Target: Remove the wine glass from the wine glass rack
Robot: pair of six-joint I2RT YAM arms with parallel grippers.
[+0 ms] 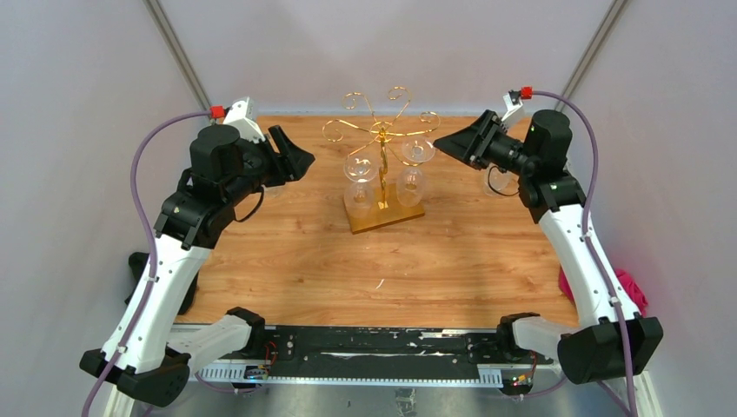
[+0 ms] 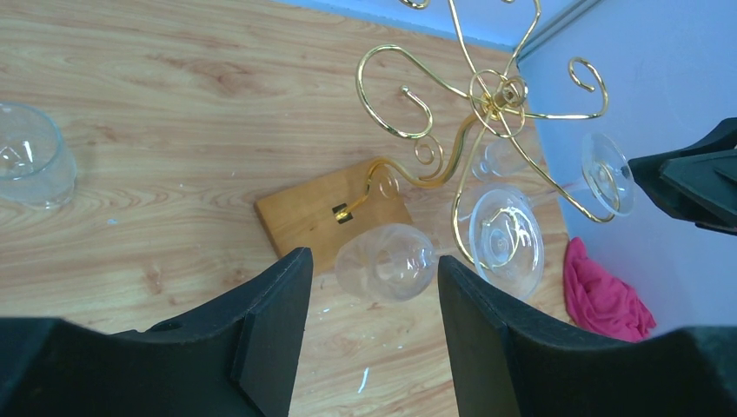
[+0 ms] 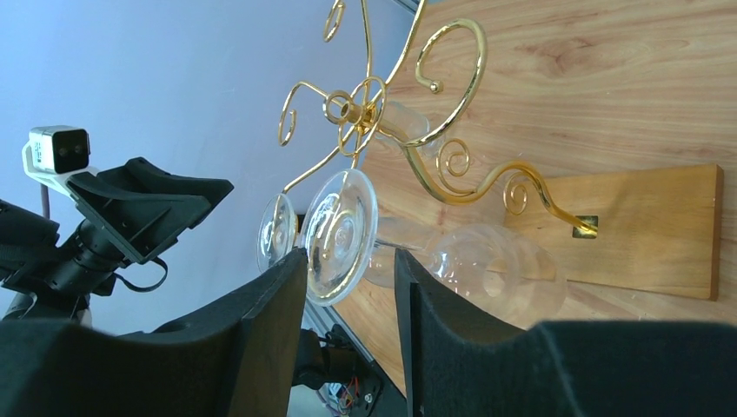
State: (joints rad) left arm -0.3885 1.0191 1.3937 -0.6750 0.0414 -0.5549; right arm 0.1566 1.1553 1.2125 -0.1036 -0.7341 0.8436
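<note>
**Wine glass hung bowl-down on the rack, both pincers standing off**

We found the wine glass rack (image 1: 388, 215) upright near the middle of the bench (image 1: 287, 261). Its wooden base lay flat on the boards, the thin pole rose straight up, and the scrolled gold arms spread out at the top. The wine glass (image 1: 411, 184) hung upside down on the rack's right side. Its foot was caught in an arm above and its bowl pointed down toward the base, so its long axis ran up and down alongside the pole. A second glass (image 1: 358, 195) hung the same way on the left side.

The right pincer (image 1: 448, 143) was level with the wine glass's foot, just beside it and aimed at it. Its jaws stood partly apart and clamped nothing. The left pincer (image 1: 300, 155) sat apart from the rack on the other side, jaws also apart and empty.

From overhead the glasses were only faint outlines. The right wrist view, rolled sideways, showed the foot disc sharply at the mouth of the jaws and the stem running across the picture to the bowl. We could not tell whether a finger touched the foot. Only the left wrist view clearly showed a loose glass (image 2: 30, 165) on the bench away from the rack. It also showed a pink cloth (image 2: 608, 300) beyond the bench edge.
</note>
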